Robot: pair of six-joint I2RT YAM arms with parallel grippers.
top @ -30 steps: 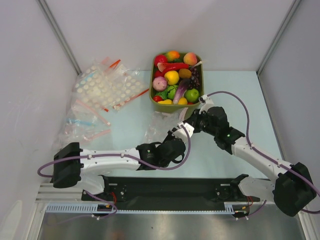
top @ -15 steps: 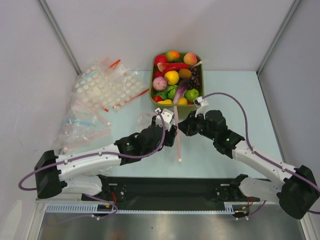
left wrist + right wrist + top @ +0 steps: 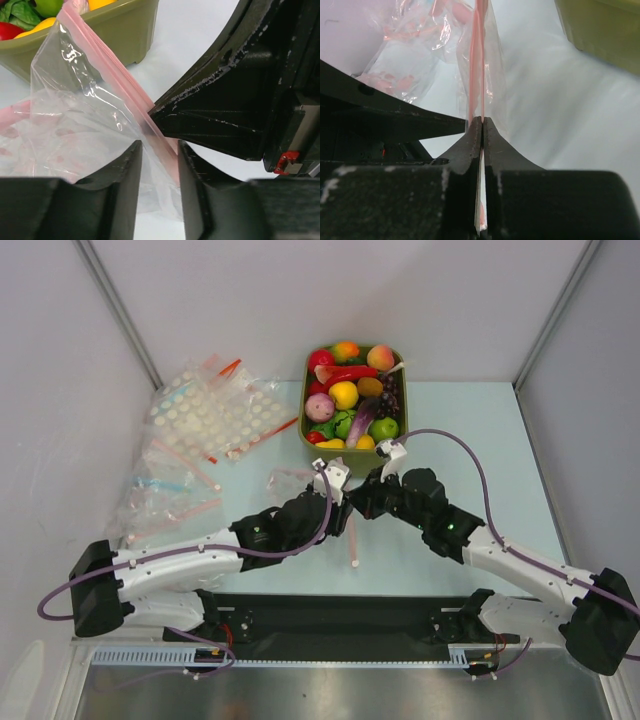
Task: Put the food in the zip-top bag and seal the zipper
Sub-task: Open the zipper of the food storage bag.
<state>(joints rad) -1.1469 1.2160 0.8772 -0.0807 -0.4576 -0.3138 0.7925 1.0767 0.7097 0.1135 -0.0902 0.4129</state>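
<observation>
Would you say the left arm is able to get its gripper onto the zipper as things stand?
Probably yes: the zipper runs between the open fingers of the left gripper, nothing blocks it, and the right gripper pinches it right alongside.

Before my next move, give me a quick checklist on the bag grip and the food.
1. Right tool shut on the pale pink zipper strip of the clear thin plastic bag: ok.
2. Left tool gripping that strip: not ok; fingers apart, strip between them.
3. Bag mouth opened: cannot tell.
4. Glossy toy fruits and vegetables bagged: not ok; they sit in the olive-green tub.
</observation>
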